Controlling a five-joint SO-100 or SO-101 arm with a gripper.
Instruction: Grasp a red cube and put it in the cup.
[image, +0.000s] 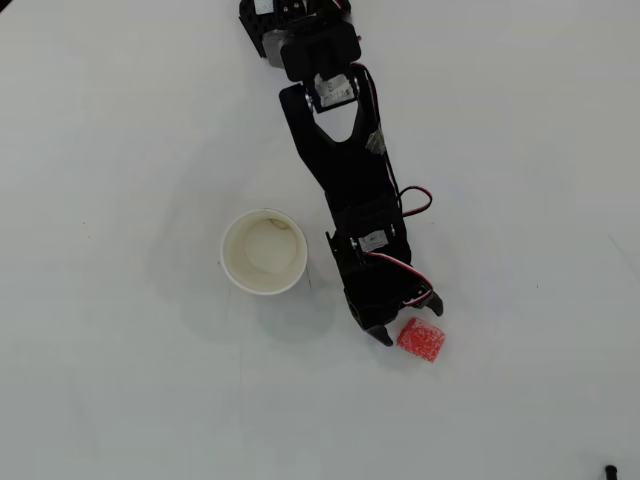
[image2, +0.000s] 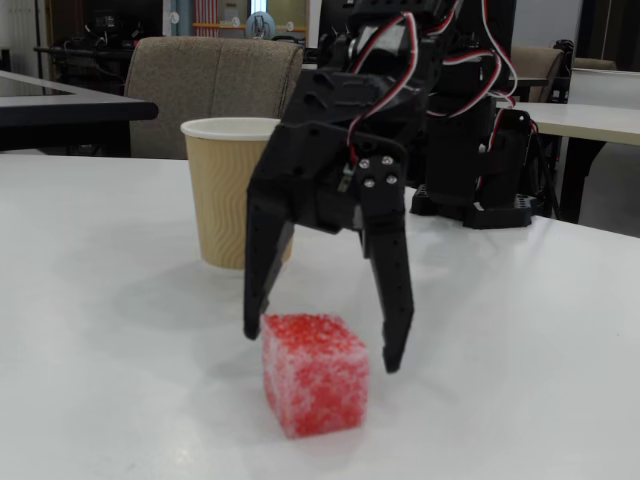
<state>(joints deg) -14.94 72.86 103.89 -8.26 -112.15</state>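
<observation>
The red cube (image: 421, 339) (image2: 315, 373), speckled with white flecks, lies on the white table. My gripper (image: 411, 324) (image2: 322, 345) is open and empty. Its two black fingertips hang just above the table, one on each side of the cube's near edge. In the overhead view the cube sits just past the tips, and I cannot tell whether they touch it. The cup (image: 263, 252) (image2: 225, 200) stands upright and empty to the left of the gripper in both views. It has a white rim, a cream inside and a tan rippled outside.
The arm's base (image: 300, 20) (image2: 470, 130) stands at the table's far edge. A small black object (image: 608, 468) lies at the overhead view's bottom right corner. A chair (image2: 215, 75) and other tables stand behind the table.
</observation>
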